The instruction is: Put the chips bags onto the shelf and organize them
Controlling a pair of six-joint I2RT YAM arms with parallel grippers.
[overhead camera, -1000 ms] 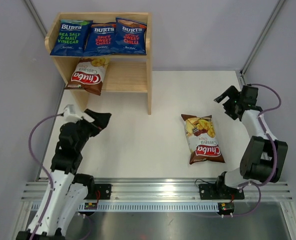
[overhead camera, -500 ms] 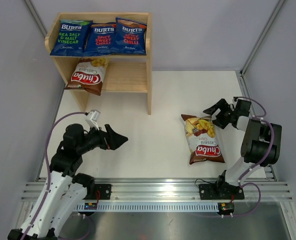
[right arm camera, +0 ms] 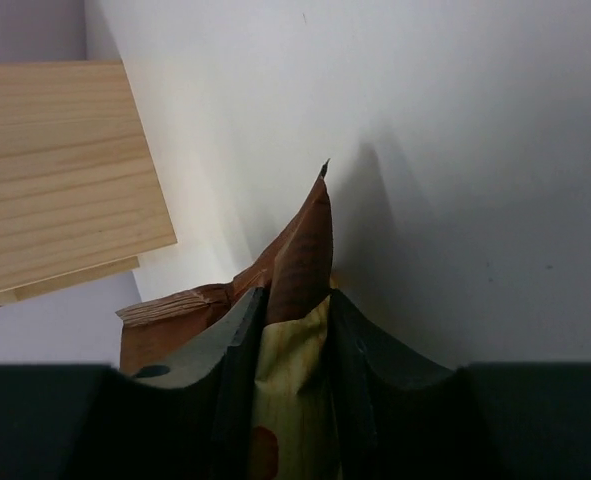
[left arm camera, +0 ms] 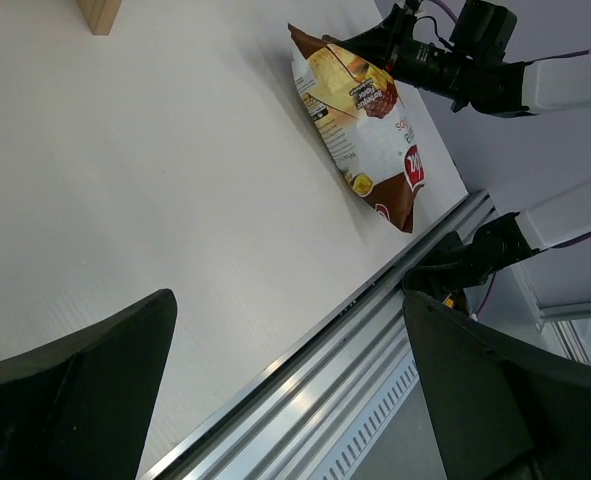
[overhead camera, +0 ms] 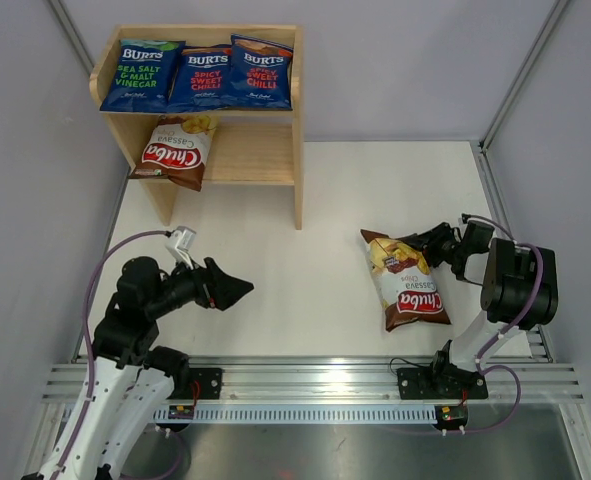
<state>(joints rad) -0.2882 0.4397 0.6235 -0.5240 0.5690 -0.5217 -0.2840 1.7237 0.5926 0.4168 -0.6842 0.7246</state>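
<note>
Three blue Burts chips bags (overhead camera: 201, 78) lie in a row on the top of the wooden shelf (overhead camera: 297, 190). One brown-and-cream Chuba bag (overhead camera: 175, 152) leans on its lower tier. A second Chuba bag (overhead camera: 405, 280) lies on the table right of centre, also in the left wrist view (left arm camera: 360, 130). My right gripper (overhead camera: 427, 243) is low at this bag's upper right edge, shut on it. In the right wrist view its jaws (right arm camera: 295, 310) pinch the brown edge of the bag (right arm camera: 305, 240). My left gripper (overhead camera: 237, 290) hangs open over the table's front left, holding nothing (left arm camera: 295, 390).
The shelf stands at the back left against the wall; its side panel (right arm camera: 55, 170) shows in the right wrist view. A metal rail (overhead camera: 315, 380) runs along the near edge of the table. Grey walls close in both sides.
My right gripper came down and left to the loose Chuba bag and closed on its edge, which has tilted up slightly. My left arm swung toward the front and to the right, still open.
</note>
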